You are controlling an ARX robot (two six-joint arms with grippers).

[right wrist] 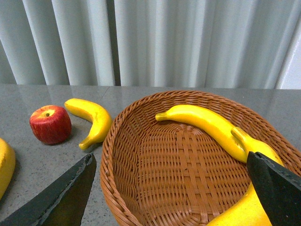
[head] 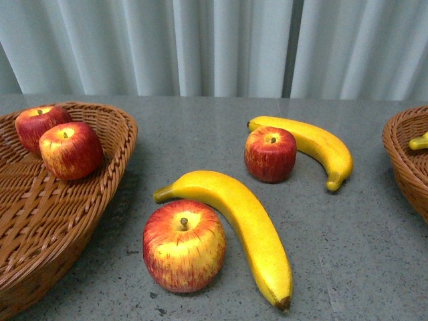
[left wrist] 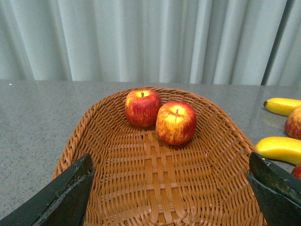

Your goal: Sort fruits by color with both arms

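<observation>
Front view, left side: a glossy dark red apple and a red apple with yellow streaks sitting side by side in the brown wicker basket on the left, toward its far end. Touching or nearly so; hard to confirm from this angle.

Out on the grey speckled tabletop, nearest the camera: a large red-and-yellow apple, stem up, with a long curved yellow banana arching over and round its right side, dark tip toward the camera. Further back: a smaller deep red apple, upright, just beside a second curved yellow banana wrapping behind it and off to its right.

Right edge: a second brown wicker basket, cut off by the frame, with a yellow banana end showing inside.

Left wrist view: left gripper spread wide, nothing held. Black fingers framing the near end of the left basket, both apples at its far end.

Right wrist view: right gripper likewise spread wide, pinching nothing, framing the right-hand basket. Inside: one long yellow banana along the far wall, plus another yellow banana lying against its end and running behind one finger.

Pale pleated curtain behind the tabletop.
</observation>
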